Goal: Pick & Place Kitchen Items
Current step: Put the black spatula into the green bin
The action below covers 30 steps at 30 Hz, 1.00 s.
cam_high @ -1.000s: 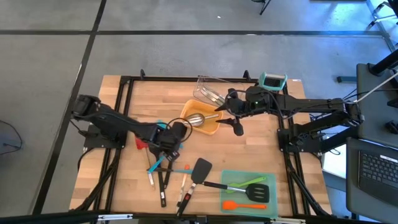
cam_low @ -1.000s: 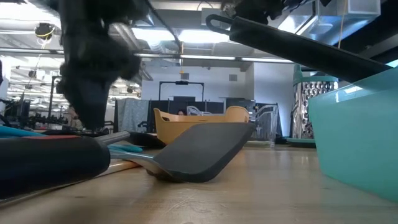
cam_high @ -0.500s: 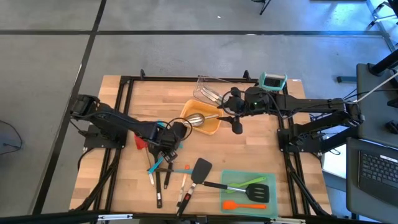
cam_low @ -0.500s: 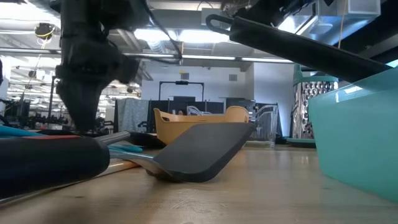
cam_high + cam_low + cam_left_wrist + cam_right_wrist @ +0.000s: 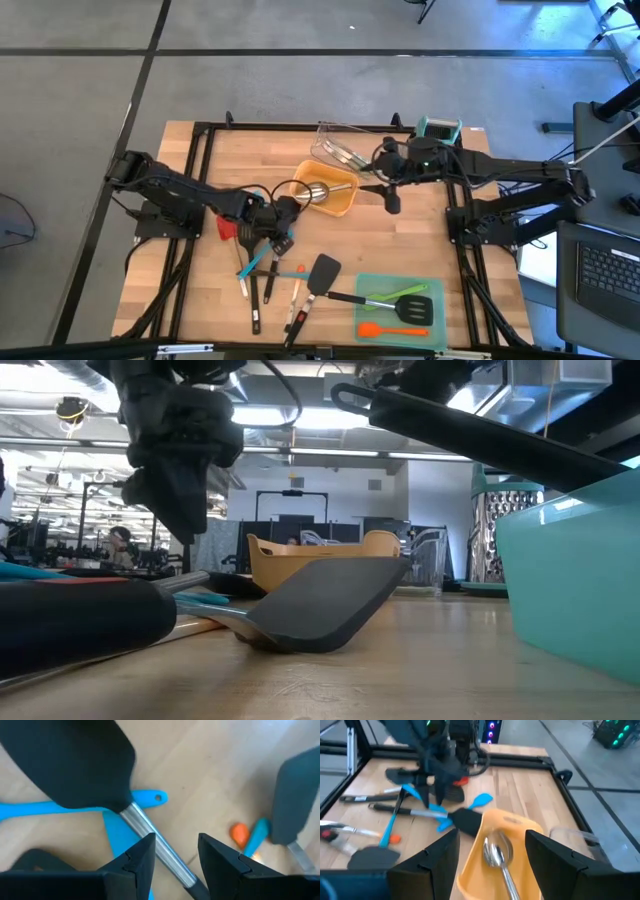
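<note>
Several long-handled utensils lie on the wooden table (image 5: 400, 250). Among them are a black spatula (image 5: 70, 760) with a steel shaft (image 5: 142, 830), blue tools (image 5: 150, 799) and another black spatula (image 5: 325, 270). My left gripper (image 5: 270, 225) hangs open above this pile. In its wrist view (image 5: 176, 847) the fingers stand on either side of the steel shaft, above it. My right gripper (image 5: 386, 180) is open and empty over the right end of the orange tray (image 5: 340, 200). A steel scoop (image 5: 495, 850) lies in that tray.
A clear tray (image 5: 335, 150) stands behind the orange one, and a grater with a teal top (image 5: 438, 128) is at the far right. A teal tray (image 5: 400, 310) near the front edge holds green, orange and black-handled tools. One handle (image 5: 450, 425) juts out of it.
My left gripper has risen from the pile and shifted a little toward the table's right. My right gripper has drawn back slightly toward the table's right edge.
</note>
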Each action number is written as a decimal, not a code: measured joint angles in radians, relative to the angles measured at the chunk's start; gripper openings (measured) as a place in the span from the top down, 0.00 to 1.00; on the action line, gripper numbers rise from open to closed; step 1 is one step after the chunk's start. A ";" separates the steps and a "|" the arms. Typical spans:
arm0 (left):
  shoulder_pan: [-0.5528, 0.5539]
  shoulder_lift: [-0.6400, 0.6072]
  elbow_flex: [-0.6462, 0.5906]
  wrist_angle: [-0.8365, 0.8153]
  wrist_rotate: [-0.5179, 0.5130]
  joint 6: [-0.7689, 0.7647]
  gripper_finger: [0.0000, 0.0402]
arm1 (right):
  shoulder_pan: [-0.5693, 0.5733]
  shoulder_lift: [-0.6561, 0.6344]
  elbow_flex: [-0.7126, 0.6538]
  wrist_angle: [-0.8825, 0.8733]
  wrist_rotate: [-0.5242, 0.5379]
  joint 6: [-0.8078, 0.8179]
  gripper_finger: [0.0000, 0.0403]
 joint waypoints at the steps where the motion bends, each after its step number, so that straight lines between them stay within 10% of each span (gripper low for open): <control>1: 0.004 0.000 0.000 0.003 -0.006 0.007 0.64 | 0.000 -0.019 0.000 -0.025 0.000 -0.001 0.44; 30: 0.020 0.114 0.002 0.019 -0.016 0.038 0.45 | 0.002 -0.093 0.000 -0.160 -0.003 0.004 0.44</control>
